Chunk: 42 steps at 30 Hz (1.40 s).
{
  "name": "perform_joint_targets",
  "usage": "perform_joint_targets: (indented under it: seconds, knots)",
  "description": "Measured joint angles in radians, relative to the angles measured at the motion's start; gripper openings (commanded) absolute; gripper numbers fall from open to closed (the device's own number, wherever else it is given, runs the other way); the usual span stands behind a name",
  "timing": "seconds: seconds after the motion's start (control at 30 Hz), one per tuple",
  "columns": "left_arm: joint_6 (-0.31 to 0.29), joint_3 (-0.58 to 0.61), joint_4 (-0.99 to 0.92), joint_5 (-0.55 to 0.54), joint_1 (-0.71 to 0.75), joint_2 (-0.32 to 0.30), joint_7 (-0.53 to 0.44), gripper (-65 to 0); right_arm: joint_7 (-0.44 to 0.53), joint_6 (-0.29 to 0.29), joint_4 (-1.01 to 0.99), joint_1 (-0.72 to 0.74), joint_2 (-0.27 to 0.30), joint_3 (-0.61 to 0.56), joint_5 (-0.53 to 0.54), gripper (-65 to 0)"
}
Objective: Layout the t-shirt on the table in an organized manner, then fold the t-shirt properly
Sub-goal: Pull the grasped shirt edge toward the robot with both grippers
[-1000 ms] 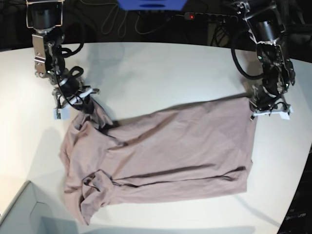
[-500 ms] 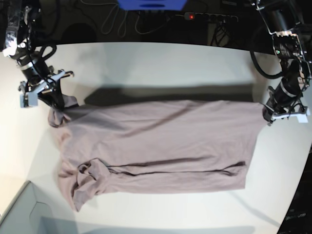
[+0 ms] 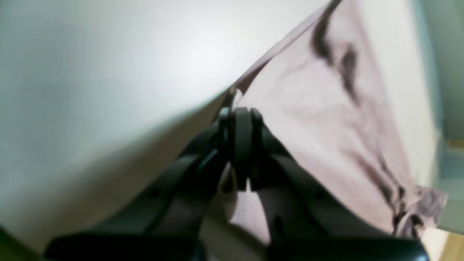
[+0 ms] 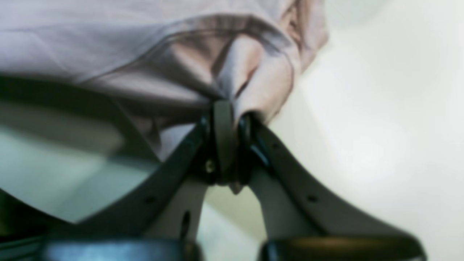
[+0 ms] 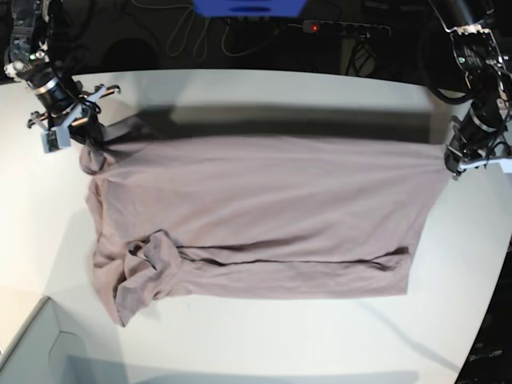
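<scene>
The mauve t-shirt (image 5: 264, 216) hangs stretched between both grippers, its far edge lifted off the white table (image 5: 320, 92) and casting a shadow, its near part lying on the table with a bunched sleeve at the lower left. In the base view my left gripper (image 5: 452, 164) is shut on the shirt's far right corner, and my right gripper (image 5: 90, 138) is shut on its far left corner. The left wrist view shows the left gripper (image 3: 239, 119) pinching the t-shirt (image 3: 319, 119) edge. In the right wrist view the right gripper (image 4: 228, 116) clamps a bunched fold of the t-shirt (image 4: 145, 43).
A grey box corner (image 5: 32, 352) sits at the table's near left. Behind the table lie cables, a power strip (image 5: 344, 29) and a blue object (image 5: 248, 6). The table's curved edge runs down the right side.
Both grippers have moved apart and toward the far side with the shirt's corners. The shirt has gone from slack and wrinkled to stretched wide, its far edge lifted.
</scene>
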Motion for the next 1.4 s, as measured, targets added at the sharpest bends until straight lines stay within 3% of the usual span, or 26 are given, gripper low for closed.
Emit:
perform_joint_targets:
  seconds: [0.07,0.17,0.27,0.43,0.77,1.0,1.4]
  knots:
    - [0.0,0.0,-0.002,0.0,0.014,0.0,0.001,-65.0,0.004,0.0,0.001,-0.014,-0.012,0.0,-0.034,-61.9]
    - [0.0,0.0,-0.003,0.001,0.024,0.001,-0.007,-65.0,-0.003,0.011,0.002,-0.031,-0.029,-0.008,-0.04,-51.0]
    - [0.0,0.0,-0.003,0.001,0.029,0.0,-0.008,-65.0,0.007,0.079,0.006,-0.062,-0.038,-0.008,-0.039,-41.5]
    - [0.0,-0.002,-0.003,0.001,0.029,0.002,-0.011,-65.0,-0.002,0.091,0.033,-0.133,-0.123,-0.007,-0.048,-33.5]
    - [0.0,-0.003,-0.003,0.001,0.026,0.0,-0.014,-65.0,0.007,0.093,0.198,-0.262,-0.15,0.041,-0.039,-32.9]
    - [0.0,-0.003,-0.003,0.001,0.026,0.0,-0.014,-65.0,0.004,0.093,0.113,-0.174,-0.177,0.104,-0.039,-32.8]
    - [0.0,-0.003,-0.003,0.0,0.028,0.0,-0.015,-65.0,0.001,0.094,0.031,-0.066,-0.185,0.073,-0.044,-33.6]
